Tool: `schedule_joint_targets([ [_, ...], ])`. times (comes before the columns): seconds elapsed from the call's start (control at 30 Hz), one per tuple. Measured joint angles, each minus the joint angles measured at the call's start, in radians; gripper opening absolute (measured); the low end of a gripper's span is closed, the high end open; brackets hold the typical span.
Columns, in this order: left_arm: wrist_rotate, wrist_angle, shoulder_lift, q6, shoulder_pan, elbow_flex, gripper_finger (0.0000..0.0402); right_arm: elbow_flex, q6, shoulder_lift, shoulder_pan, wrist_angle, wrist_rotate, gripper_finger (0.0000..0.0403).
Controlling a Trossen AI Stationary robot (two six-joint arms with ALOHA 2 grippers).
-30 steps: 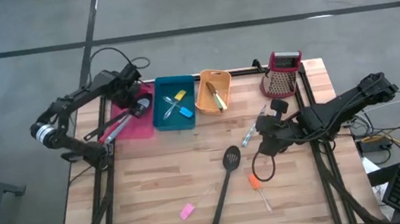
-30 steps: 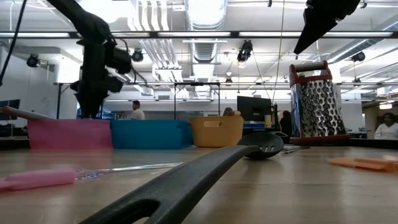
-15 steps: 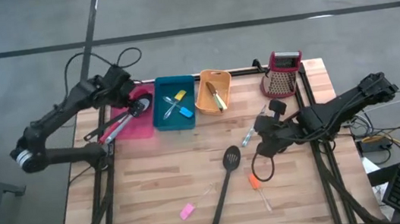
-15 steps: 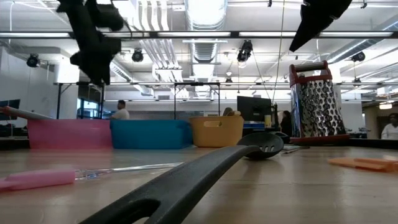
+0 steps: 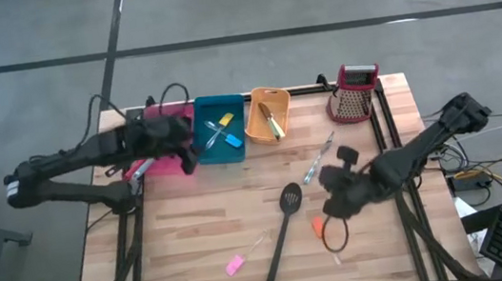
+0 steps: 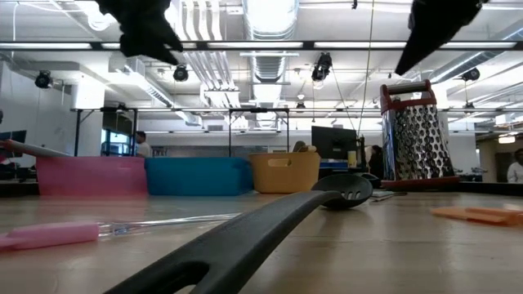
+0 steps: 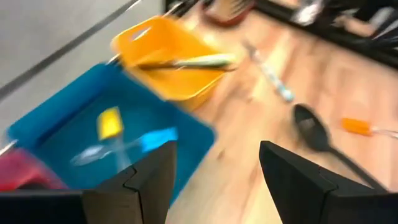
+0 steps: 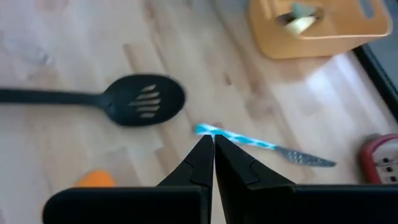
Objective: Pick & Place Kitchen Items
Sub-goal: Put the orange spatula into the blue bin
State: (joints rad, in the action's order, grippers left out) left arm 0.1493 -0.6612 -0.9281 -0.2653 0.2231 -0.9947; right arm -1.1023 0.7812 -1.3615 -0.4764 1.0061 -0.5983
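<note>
In the high view my left gripper (image 5: pixel 185 147) hovers over the pink bin's right end, beside the teal bin (image 5: pixel 218 128). Its fingers stand partly open in the left wrist view (image 7: pixel 214 168) and hold nothing. My right gripper (image 5: pixel 328 206) hangs shut (image 8: pixel 208 142) above the table to the right of the black slotted spoon (image 5: pixel 281 231), just behind the orange-handled tool (image 5: pixel 320 228). The blue-handled tool (image 8: pixel 239 138) lies flat just past its fingertips. A pink-handled tool (image 5: pixel 236 264) lies near the table's near edge. Yellow and blue tools lie in the teal bin.
The pink bin (image 5: pixel 168 155) holds long utensils whose handles stick out over its left rim. The orange bin (image 5: pixel 267 114) holds one utensil. The red-topped grater (image 5: pixel 354 94) stands at the far right corner. A black cable loop (image 5: pixel 336 236) hangs below the right arm.
My left gripper has risen from the pink bin and swung toward the near edge and the teal bin, while the arm's elbow dropped to the left. My right gripper has moved toward the near edge, from beside the blue-handled tool to the orange-handled one.
</note>
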Motion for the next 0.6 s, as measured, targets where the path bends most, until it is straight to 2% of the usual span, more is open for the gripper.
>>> schedule_joint_targets([
  [0.13,0.017,0.189,-0.013,0.029,-0.106,0.086,0.0234,-0.010,0.059,-0.071,-0.066,0.003,0.004,0.0008],
  [0.27,0.029,0.367,-0.020,0.057,-0.172,0.189,0.0234,-0.024,0.148,-0.121,-0.115,0.004,0.068,0.0008],
  [0.43,0.033,0.512,-0.018,0.063,-0.194,0.302,0.0234,-0.031,0.347,-0.150,-0.143,0.003,0.186,0.0013],
  [0.6,0.034,0.602,-0.017,0.061,-0.194,0.382,0.0234,-0.031,0.418,-0.193,-0.150,-0.030,0.286,0.0053],
])
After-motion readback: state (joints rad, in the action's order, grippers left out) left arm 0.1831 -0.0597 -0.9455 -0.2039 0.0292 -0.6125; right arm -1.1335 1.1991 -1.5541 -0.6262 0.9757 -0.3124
